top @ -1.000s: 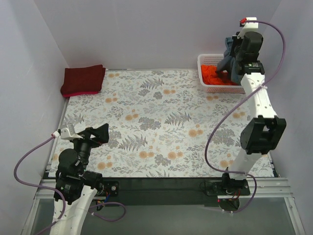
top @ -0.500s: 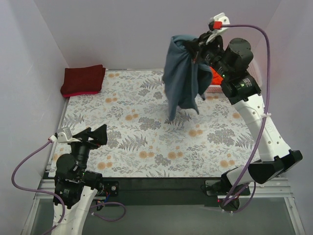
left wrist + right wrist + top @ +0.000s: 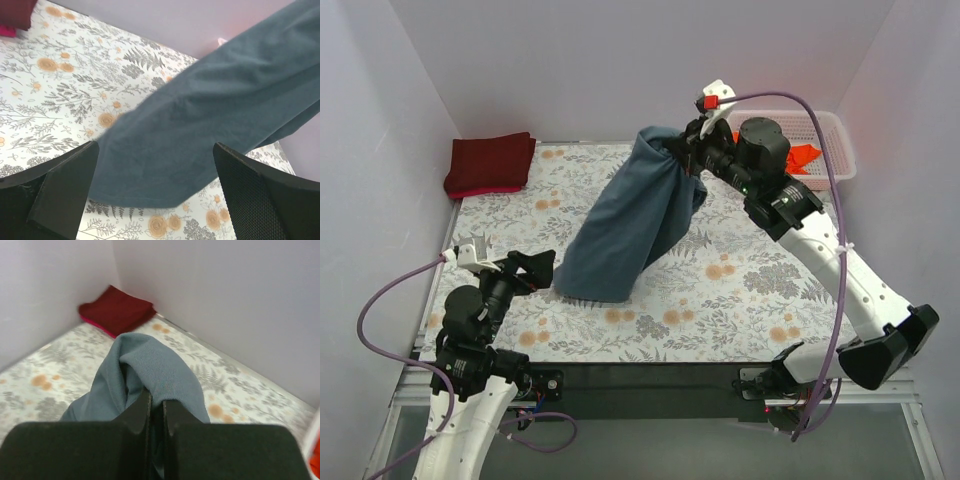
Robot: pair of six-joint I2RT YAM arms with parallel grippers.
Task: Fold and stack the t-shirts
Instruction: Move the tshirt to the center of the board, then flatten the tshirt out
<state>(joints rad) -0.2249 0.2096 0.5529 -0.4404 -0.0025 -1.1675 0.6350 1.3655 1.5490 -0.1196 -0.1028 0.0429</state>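
Note:
My right gripper (image 3: pixel 688 150) is shut on a bunched fold of the slate blue-grey t-shirt (image 3: pixel 625 225) and holds it above the table's middle; the shirt hangs slanting down to the left, its lower edge touching the floral cloth. In the right wrist view the fingers pinch the fabric (image 3: pixel 150 365). My left gripper (image 3: pixel 535 270) is open and empty, just left of the shirt's lower edge (image 3: pixel 150 195). The dark maroon t-shirt (image 3: pixel 490 163) lies folded at the back left corner and also shows in the right wrist view (image 3: pixel 117 310). The orange t-shirt (image 3: pixel 802 155) lies in the basket.
The white lattice basket (image 3: pixel 835 135) stands at the back right behind my right arm. The floral table cloth (image 3: pixel 740 280) covers the table. Lilac walls close in the left, back and right sides.
My right gripper has carried the blue-grey shirt out of the basket, leftward and slightly up over the table; its lower edge now rests on the cloth. The left gripper has moved slightly toward it.

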